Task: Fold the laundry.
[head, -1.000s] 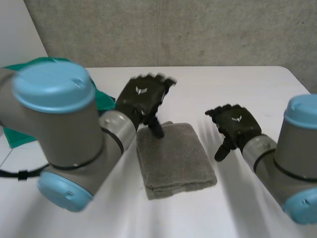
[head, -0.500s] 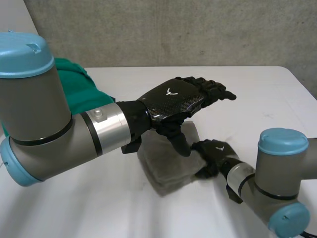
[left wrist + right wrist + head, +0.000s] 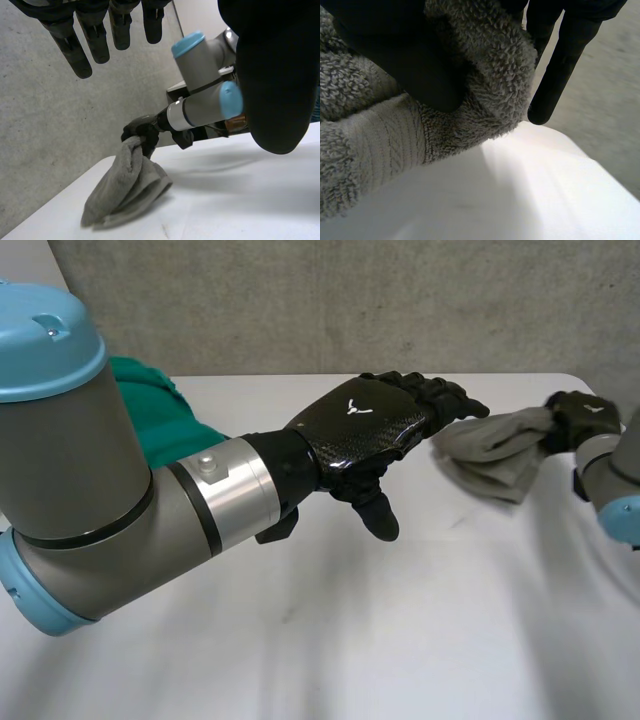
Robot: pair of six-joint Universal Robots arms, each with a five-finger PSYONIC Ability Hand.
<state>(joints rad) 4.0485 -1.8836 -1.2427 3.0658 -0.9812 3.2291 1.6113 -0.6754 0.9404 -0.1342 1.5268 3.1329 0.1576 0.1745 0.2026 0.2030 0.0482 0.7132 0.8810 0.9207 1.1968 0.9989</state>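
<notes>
Fingers (image 3: 440, 400) of the left hand (image 3: 360, 425) are straight and empty above the worktop (image 3: 330, 640), likely held clear so the right can work alone. Beyond, the right hand (image 3: 582, 418) clenches its fingers round one end of the folded towel (image 3: 490, 455), probably to carry it aside. The towel's long axis slopes from that hand down toward the left hand, its low end seemingly nearer the worktop's middle.
</notes>
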